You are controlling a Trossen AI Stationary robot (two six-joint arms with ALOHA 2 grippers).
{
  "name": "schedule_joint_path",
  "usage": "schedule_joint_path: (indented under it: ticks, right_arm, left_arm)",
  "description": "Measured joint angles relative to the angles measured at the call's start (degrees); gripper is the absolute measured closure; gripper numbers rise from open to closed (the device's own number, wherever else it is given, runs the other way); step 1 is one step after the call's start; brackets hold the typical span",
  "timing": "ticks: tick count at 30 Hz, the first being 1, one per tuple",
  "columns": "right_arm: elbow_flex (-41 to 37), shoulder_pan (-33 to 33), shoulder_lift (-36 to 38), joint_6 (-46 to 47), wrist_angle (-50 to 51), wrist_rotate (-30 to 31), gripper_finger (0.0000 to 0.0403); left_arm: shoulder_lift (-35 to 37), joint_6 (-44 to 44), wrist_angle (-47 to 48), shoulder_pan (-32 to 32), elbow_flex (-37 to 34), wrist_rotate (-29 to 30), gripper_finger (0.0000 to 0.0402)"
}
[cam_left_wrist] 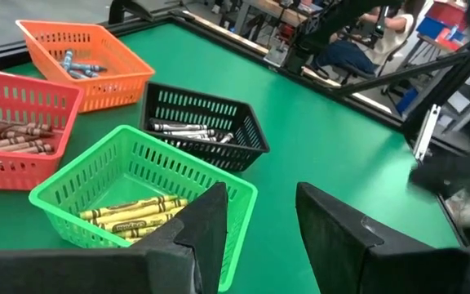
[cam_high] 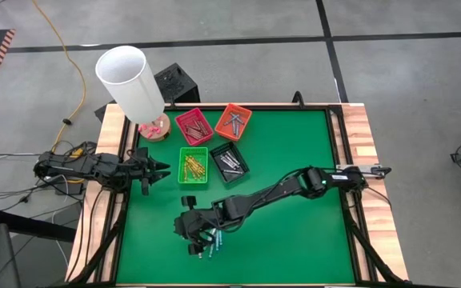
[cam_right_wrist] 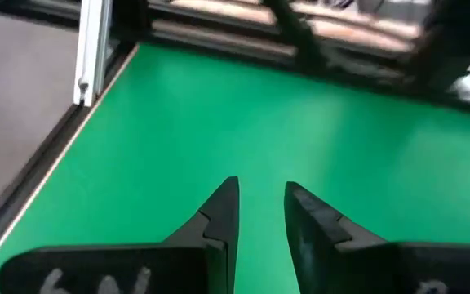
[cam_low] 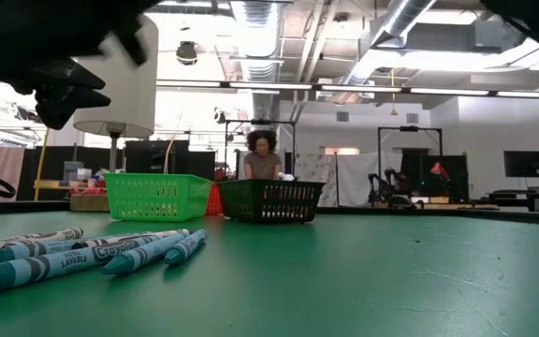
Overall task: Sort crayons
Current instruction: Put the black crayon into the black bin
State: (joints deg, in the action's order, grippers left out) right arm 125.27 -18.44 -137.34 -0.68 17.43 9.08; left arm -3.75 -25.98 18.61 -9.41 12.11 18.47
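Note:
Several loose light blue crayons [cam_high: 211, 242] lie flat on the green table near its front, and the low view shows them [cam_low: 110, 255] beside a white one [cam_low: 17, 245]. My right gripper [cam_high: 184, 228] hovers open just left of them, pointing toward the table's left edge. Only bare mat shows between its fingers [cam_right_wrist: 261, 200]. My left gripper [cam_high: 160, 170] waits open at the left edge, facing the trays [cam_left_wrist: 259, 208]. The green tray [cam_left_wrist: 137, 184] holds yellow crayons, the red tray [cam_left_wrist: 19, 122] brown ones, the orange tray [cam_left_wrist: 88, 53] blue ones and the black tray [cam_left_wrist: 202, 126] grey-white ones.
A lamp with a white shade [cam_high: 131, 78] stands at the table's far left corner. The four trays sit in a cluster at the far left of the mat [cam_high: 294, 232], whose right half is bare. A person [cam_low: 262, 157] sits in the room beyond the table.

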Motion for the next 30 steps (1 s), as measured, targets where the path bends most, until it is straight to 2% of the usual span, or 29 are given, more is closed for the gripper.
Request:
schedule_joint_path:
  ticks: [8, 15, 21, 25, 30]
  right_arm:
    - [0.0, 0.8, -3.0, 5.6, -3.6, -8.8, 0.0306]
    - [0.0, 1.6, -3.4, 4.3, -5.5, -13.4, 0.0306]
    - [0.0, 2.8, -5.3, 2.3, -9.5, -23.2, 0.0306]
    - [0.0, 3.8, -5.7, 2.3, -7.2, -24.4, 0.0306]
    - [0.0, 4.3, -6.1, 2.4, 0.9, -24.5, 0.0306]
  left_arm:
    - [0.0, -0.2, 0.0, 0.0, 0.0, -0.1, 0.0265]
    - [0.0, -0.2, 0.0, 0.0, 0.0, -0.1, 0.0265]
    - [0.0, -0.3, 0.0, 0.0, 0.0, -0.1, 0.0265]
    - [0.0, -0.6, 0.0, 0.0, 0.0, -0.1, 0.0265]
    - [0.0, -0.3, 0.0, 0.0, 0.0, -0.2, 0.0265]
